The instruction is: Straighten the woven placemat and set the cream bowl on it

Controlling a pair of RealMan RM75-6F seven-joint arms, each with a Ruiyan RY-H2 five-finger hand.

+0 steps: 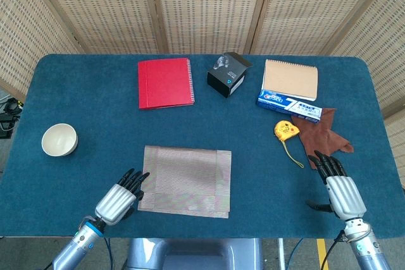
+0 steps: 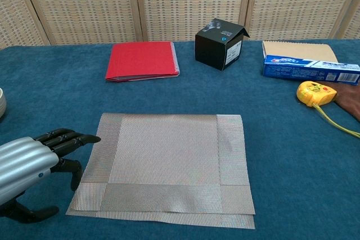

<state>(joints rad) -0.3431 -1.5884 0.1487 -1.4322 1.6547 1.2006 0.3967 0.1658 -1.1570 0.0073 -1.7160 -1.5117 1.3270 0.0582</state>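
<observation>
Little is done: the placemat [image 1: 185, 181] lies folded at its near edge; the left hand [image 1: 118, 199], fingers spread and empty, reaches its corner; the right hand [image 1: 338, 189] rests open; the bowl [image 1: 59, 140] sits apart on the table [image 1: 95, 93].

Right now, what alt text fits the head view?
The robot's left hand, fingers extended, reaches the left edge of a grey woven placemat on a blue table; a cream bowl sits apart at far left, and the right hand rests open near a yellow tape measure.
</observation>
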